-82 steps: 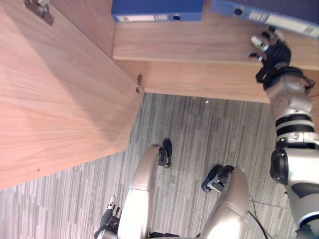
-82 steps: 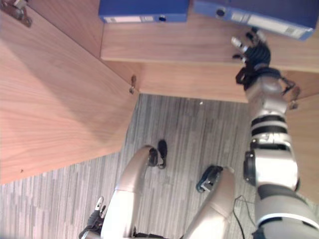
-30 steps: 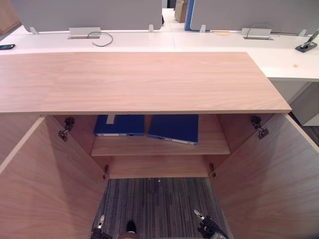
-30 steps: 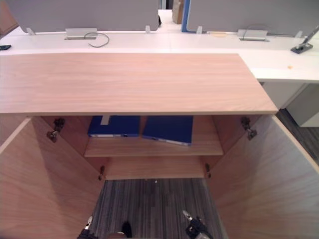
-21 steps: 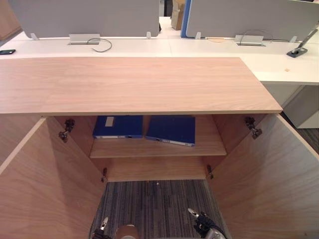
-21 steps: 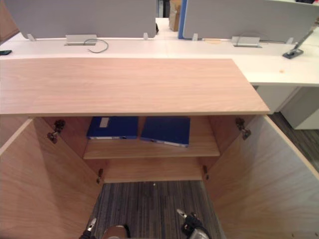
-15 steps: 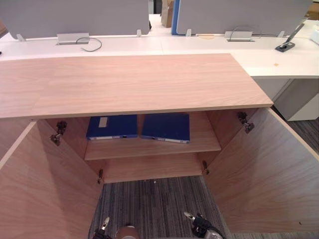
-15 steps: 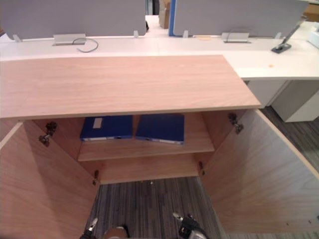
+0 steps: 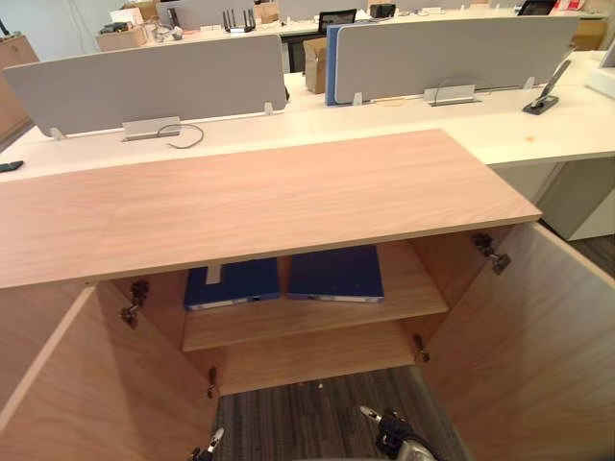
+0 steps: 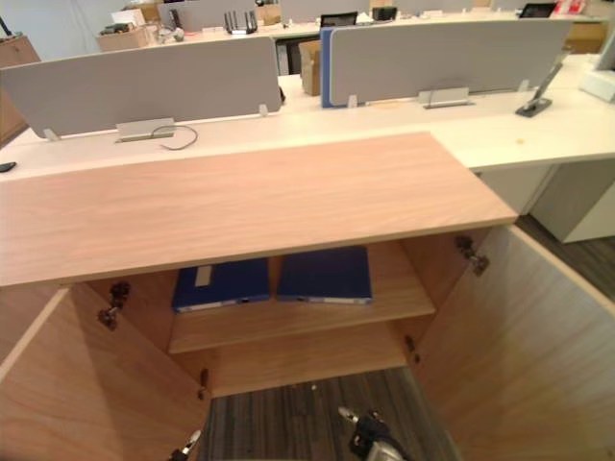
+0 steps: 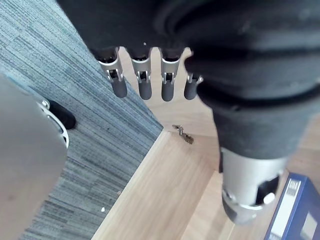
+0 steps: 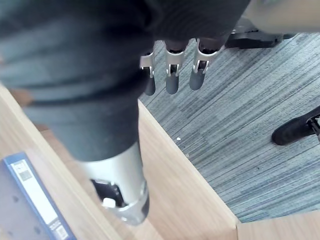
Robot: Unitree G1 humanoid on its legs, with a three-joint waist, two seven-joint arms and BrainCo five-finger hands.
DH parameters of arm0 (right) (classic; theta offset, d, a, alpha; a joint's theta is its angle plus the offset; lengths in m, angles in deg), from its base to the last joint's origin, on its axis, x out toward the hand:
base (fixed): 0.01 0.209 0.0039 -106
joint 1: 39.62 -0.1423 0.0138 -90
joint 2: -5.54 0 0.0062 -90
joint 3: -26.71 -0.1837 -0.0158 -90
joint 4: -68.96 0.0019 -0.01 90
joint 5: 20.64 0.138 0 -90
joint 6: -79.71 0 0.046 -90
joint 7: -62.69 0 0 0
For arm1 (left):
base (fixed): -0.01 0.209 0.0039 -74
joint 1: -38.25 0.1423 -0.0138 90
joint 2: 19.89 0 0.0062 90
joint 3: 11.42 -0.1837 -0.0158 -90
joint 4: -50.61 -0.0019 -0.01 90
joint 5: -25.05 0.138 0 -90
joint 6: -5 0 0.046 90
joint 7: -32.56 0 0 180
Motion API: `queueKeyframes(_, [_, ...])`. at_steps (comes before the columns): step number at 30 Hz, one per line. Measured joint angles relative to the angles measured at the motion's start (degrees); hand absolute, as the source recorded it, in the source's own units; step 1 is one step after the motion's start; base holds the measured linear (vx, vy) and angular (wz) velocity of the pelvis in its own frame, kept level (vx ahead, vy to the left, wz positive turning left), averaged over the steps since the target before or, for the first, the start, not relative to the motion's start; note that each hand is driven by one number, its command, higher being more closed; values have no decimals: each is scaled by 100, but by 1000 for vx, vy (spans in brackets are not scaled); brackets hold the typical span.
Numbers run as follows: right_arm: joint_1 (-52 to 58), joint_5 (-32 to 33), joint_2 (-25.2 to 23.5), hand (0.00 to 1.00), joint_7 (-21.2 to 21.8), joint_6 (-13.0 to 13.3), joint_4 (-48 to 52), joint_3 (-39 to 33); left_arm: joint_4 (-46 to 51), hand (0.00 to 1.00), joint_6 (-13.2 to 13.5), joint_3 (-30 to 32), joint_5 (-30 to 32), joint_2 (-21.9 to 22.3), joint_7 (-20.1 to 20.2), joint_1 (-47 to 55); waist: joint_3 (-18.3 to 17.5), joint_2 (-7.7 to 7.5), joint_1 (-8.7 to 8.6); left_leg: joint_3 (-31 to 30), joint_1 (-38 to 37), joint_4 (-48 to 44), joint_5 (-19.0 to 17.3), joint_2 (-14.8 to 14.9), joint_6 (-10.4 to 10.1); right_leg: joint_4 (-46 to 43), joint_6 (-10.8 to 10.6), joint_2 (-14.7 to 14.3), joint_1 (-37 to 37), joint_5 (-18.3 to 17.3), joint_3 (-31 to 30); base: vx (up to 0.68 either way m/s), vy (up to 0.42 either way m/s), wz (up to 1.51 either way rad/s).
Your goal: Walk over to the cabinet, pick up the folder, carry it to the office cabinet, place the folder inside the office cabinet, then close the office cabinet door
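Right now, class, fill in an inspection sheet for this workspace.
Surface: wooden cabinet top; shelf beneath it.
Job's things: left folder and right folder, both blue, lie flat side by side on the shelf; left door and right door stand open.
Clutter: dark stand on the white desk; cardboard box behind the dividers.
Hands: left hand and right hand low, fingers straight, holding nothing.
Cables: cable looped on the white desk.
Surroundings: grey dividers, striped carpet.
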State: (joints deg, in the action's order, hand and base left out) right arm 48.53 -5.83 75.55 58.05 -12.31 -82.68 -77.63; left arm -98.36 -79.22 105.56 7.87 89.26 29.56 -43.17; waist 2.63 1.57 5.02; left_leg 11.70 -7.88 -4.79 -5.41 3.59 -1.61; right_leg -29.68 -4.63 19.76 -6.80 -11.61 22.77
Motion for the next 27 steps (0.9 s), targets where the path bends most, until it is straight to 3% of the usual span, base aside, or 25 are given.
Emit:
queueKeyframes(1, [-39, 0, -6, 0, -4, -2, -9, 169, 3, 0, 35, 5, -10, -42, -16, -34, 61, -93, 17, 16, -19, -132, -86, 68, -101, 622, -62, -214, 80, 54, -137, 15, -210, -12])
queueKeyframes(2, [-61, -4, -26, 0, -4, 0, -8, 232, 7, 0, 39, 18, -7, -81, -26, -46, 100, -171, 22, 12, -5, -210, -144, 65, -161, 876, -99, -296, 146, 344, -289, -6, -267, 4])
queueKeyframes(4, [-73, -5, 79, 0, -16, 28, -43, 274, -19, 0, 41, 243, 82, 113, -42, 6, 33, -18, -17, -78, -14, -245, -212, 353, -234, 1108, -33, -637, 280, 443, -167, 8, -297, 5])
queueKeyframes(8, [-137, -23, 34, 0, -6, 62, -43, 812, -4, 0, -46, 587, 50, 160, -40, 6, -87, 26, 43, -125, 207, 99, 50, 802, -414, 1648, 151, -1194, 237, 546, 76, 63, -209, 6])
queueKeyframes(11, [-143, -27, 39, 0, -7, 72, -36, 885, -13, 0, -127, 724, -35, 174, -39, 24, -117, 35, 58, -207, 286, 376, 249, 951, -583, 1898, 249, -1383, 245, 651, 270, 135, -117, 29])
queueKeyframes(16, [-152, -26, 67, 0, -14, 150, 1093, 1400, 44, 0, -122, 538, -127, 154, -42, 34, -125, 33, 41, -185, 299, 469, 357, 895, -685, 2196, 231, -1389, 415, 790, 387, 145, 20, 12])
queueKeyframes(20, [-592, -112, 121, 0, -6, 326, 2390, 1912, 326, 0, -30, -63, -138, 92, -43, 46, -40, 13, 45, -206, 510, 357, 462, 640, -638, 2434, 143, -1198, 408, 994, 390, 42, 76, 10])
queueKeyframes(23, [-1188, -158, 144, 0, -15, 464, 3139, 2261, 521, 0, 48, -275, -162, 18, -60, -40, 404, -64, 45, -322, 997, -450, 366, 470, -525, 2143, 141, -897, 249, 1001, 388, -73, 92, 16])
queueKeyframes(27, [-2363, -259, 154, 0, -242, 667, 3511, 2516, 813, 0, 168, -384, -270, 31, -116, -107, 808, -19, 98, -321, 1995, -1331, 73, 483, -339, 1669, 153, -736, -580, 990, 317, -147, 96, -2])
